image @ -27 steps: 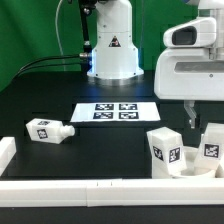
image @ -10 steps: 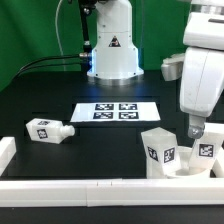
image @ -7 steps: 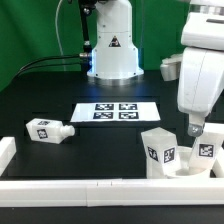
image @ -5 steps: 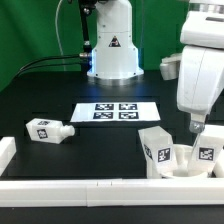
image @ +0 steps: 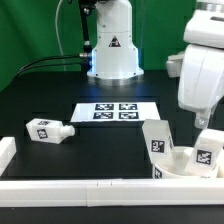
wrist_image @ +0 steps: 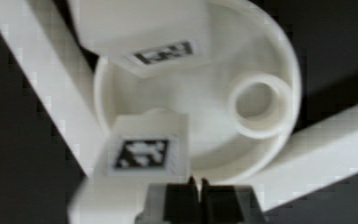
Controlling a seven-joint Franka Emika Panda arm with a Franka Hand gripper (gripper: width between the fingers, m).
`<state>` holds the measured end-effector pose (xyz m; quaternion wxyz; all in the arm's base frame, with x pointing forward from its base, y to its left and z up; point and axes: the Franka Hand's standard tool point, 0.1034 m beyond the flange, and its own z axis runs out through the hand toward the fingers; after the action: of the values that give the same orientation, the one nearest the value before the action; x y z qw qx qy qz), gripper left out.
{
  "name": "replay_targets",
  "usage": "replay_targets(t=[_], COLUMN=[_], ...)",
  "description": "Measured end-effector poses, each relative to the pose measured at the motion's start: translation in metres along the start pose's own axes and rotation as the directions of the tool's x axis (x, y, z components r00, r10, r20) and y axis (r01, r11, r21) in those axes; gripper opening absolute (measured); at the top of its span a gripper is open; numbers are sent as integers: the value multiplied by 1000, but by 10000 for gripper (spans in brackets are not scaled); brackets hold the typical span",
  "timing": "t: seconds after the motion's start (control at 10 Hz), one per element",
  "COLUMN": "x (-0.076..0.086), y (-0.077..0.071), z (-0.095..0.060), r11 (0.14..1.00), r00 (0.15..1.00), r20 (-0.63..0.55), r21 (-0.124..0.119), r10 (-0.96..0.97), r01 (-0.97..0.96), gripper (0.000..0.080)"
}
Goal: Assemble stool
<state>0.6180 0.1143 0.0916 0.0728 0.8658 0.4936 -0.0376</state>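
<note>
The round white stool seat (image: 185, 166) lies at the front of the exterior view's right, against the front rail. Two tagged white legs stand on it, one (image: 157, 140) on its left side and one (image: 207, 153) on its right. My gripper (image: 203, 122) hangs just above the right leg with its fingers together and nothing between them. In the wrist view the seat (wrist_image: 229, 60) shows an empty round socket (wrist_image: 256, 100), one tagged leg (wrist_image: 149, 150) close to my gripper (wrist_image: 194, 195), and the other leg (wrist_image: 149, 40) further off. A third leg (image: 48, 130) lies loose at the exterior view's left.
The marker board (image: 112, 112) lies flat in the middle of the black table. A long white rail (image: 90, 186) runs along the front edge and a short one (image: 6, 150) stands at the left. The robot base (image: 112, 55) stands at the back.
My gripper has moved toward the exterior view's left. The seat has turned a little, so both standing legs have shifted.
</note>
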Motion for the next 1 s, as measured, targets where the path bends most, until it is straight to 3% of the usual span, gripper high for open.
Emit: replay_targets(t=[0.1,0.2,0.3,0.4,0.5,0.6,0.7,0.8,1.0], x=[1,7,13,9,9,8,7,6,7], y=[-4,-3,4,3,3,5,15,25,27], z=[-4,-10,-10,-8,-8,-8,-12,-14,-7], r11=[998,993,997,997,996,997,998,998,998], r00=[997,989,994,993,993,994,996,997,996], r20=[71,132,104,109,109,107,91,82,83], r21=[55,85,69,72,72,71,65,57,52], r10=[33,67,18,35,36,32,-3,-4,33], r01=[-37,-79,-25,-43,-44,-40,-3,-1,-37], gripper=[2,2,93,235,235,424,424,587,646])
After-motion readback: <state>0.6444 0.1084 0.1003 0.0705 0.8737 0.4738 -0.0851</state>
